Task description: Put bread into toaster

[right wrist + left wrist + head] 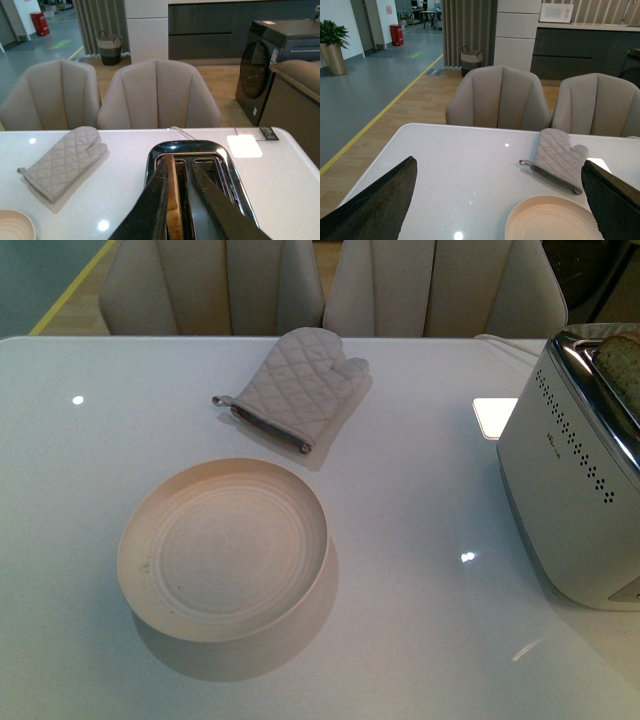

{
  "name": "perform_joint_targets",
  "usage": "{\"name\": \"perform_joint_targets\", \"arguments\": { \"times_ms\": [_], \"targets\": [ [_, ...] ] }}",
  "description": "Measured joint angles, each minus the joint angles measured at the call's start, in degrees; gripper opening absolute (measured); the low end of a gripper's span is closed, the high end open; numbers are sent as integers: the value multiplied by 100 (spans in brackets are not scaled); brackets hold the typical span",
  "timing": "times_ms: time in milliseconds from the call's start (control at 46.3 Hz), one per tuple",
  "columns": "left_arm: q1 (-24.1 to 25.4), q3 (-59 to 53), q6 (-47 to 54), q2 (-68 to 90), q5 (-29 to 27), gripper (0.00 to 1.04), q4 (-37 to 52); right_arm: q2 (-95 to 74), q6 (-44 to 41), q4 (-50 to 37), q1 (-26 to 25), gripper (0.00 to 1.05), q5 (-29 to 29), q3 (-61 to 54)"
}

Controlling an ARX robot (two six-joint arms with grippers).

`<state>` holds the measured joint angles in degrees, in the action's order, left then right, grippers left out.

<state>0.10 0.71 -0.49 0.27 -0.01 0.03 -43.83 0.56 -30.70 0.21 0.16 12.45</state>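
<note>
While the right fingers (177,200) are seen in the right wrist view set on either side of the bread (173,210), a firm grip cannot be confirmed; whether they are pressed against the slice or already slackened cannot be told. The slice is seen upright above the toaster, not yet in a slot, with the dark fingers reaching down over the chrome top. In the front view a tan, speckled edge of another slice is seen at the top of the toaster, at the far right of the table (400,540), so it is judged not to be fully sunk into the slot.

The left fingers (500,200) are held wide apart with nothing between them, above the near left part of the table, and only the dark inner faces are shown in the left wrist view.

Further out, the round beige plate (222,550) is seen bare in the middle of the table, and a grey quilted oven mitt (295,385) is laid beyond it, near two padded chairs (330,285).

The task is judged partly done: one slice has been placed in the toaster. What is left, as far as can be judged, is for the slice between the right fingers to be lowered into the free slot and left there, and the right arm withdrawn.
</note>
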Motion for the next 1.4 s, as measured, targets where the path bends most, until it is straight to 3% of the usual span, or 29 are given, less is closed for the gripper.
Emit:
{"name": "perform_joint_targets", "arguments": {
  "times_ms": [65,778,1254,1340,1405],
  "targets": [
    [0,0,0,0,0,98,0,190,-4,2,-2,1,-2,-151],
    [0,0,0,0,0,98,0,2218,-33,922,-2,2,-4,-1141],
    [0,0,2,0,0,98,0,3357,-33,2039,-2,2,-13,-1143],
    [0,0,2,0,-2,98,0,4048,-33,2927,-2,2,-4,-1141],
    [0,0,2,0,0,98,0,4295,-33,3029,-2,2,-9,-1141]
  ]
}}
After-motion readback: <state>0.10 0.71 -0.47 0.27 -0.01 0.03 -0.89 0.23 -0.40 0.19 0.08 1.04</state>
